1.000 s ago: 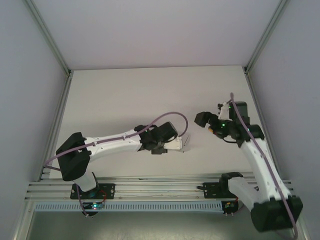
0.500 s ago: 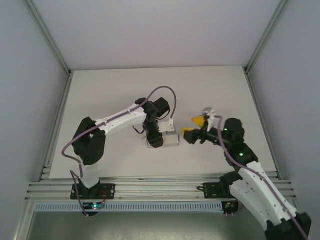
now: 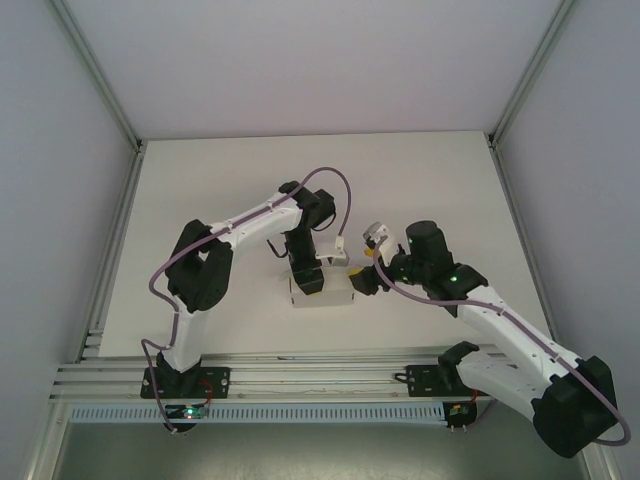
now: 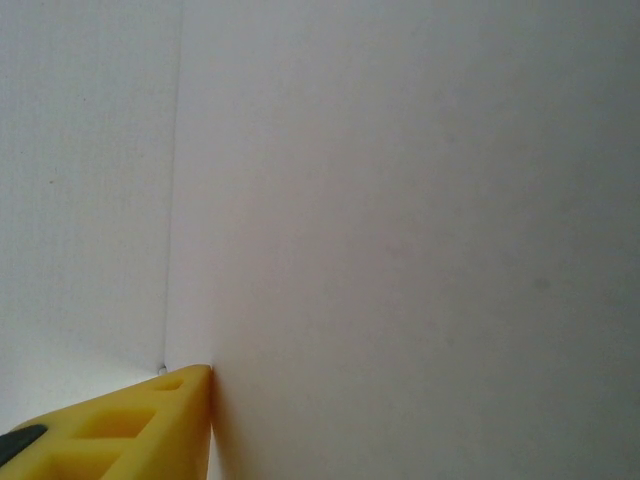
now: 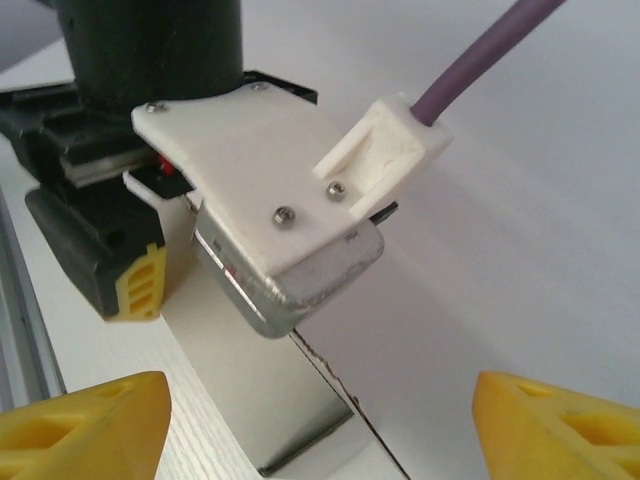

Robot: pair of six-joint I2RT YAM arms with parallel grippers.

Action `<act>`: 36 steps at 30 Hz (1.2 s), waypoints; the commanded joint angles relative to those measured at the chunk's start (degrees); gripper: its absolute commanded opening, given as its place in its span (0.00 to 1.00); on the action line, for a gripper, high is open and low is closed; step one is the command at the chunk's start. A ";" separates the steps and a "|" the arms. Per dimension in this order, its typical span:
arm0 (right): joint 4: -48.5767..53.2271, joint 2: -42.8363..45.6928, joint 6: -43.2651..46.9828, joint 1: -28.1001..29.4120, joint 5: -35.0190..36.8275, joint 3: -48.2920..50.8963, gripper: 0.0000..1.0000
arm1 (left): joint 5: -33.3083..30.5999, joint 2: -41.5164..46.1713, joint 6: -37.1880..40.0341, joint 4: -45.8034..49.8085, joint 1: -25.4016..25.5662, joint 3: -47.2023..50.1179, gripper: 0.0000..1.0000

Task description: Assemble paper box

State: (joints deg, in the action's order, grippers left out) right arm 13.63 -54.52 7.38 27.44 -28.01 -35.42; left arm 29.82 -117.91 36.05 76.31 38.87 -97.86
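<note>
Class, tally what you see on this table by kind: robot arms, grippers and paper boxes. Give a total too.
Robot arms: 2 (left arm, right arm)
Grippers: 2 (left gripper, right gripper)
Boxes: 1 (paper box)
Total: 5

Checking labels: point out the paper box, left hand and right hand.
paper box (image 3: pixel 334 289): top external, white card panel.
left hand (image 3: pixel 305 282): top external, between the fingertips.
right hand (image 3: pixel 358 276): top external, between the fingertips.

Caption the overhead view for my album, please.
Assembling a white paper box: left gripper down on it, right gripper open beside it.
</note>
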 commanded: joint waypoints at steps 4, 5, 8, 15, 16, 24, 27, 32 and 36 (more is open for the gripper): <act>4.07 -0.11 4.14 0.40 2.67 -1.71 0.68 | 1.13 -2.33 1.56 4.02 -0.38 -1.58 0.58; 4.82 -1.03 3.97 0.38 3.40 -2.26 0.66 | 0.85 -2.52 1.12 4.00 -0.41 -1.84 0.59; 6.75 -3.25 3.63 0.69 5.78 -3.70 0.58 | -0.42 -2.50 0.04 3.41 -0.30 -1.97 0.60; 6.13 -5.77 2.13 2.84 5.19 -4.38 0.36 | -1.83 -2.33 -1.74 2.44 -0.12 -2.38 0.64; 6.22 -5.94 1.96 3.18 4.82 -4.44 0.33 | -1.87 -2.28 -1.95 2.20 -0.15 -2.25 0.64; 6.67 -5.86 -3.23 6.70 6.11 -4.71 0.09 | -3.56 -1.82 -4.72 -0.11 0.85 -1.55 0.63; 6.51 -5.85 -6.24 8.18 7.36 -4.40 0.04 | -4.37 -0.86 -5.83 -1.88 1.25 0.00 0.63; 3.78 -5.35 -17.17 8.67 9.27 -4.06 0.00 | -5.70 0.08 -8.12 -4.62 1.63 2.14 0.59; -0.17 -3.90 -28.76 8.91 10.54 -3.28 0.00 | -5.25 0.86 -9.06 -6.97 1.93 2.84 0.58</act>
State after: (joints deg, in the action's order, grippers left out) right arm 19.03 -60.27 -9.98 35.42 -17.85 -38.65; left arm 27.00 -117.32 29.30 75.29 39.70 -96.64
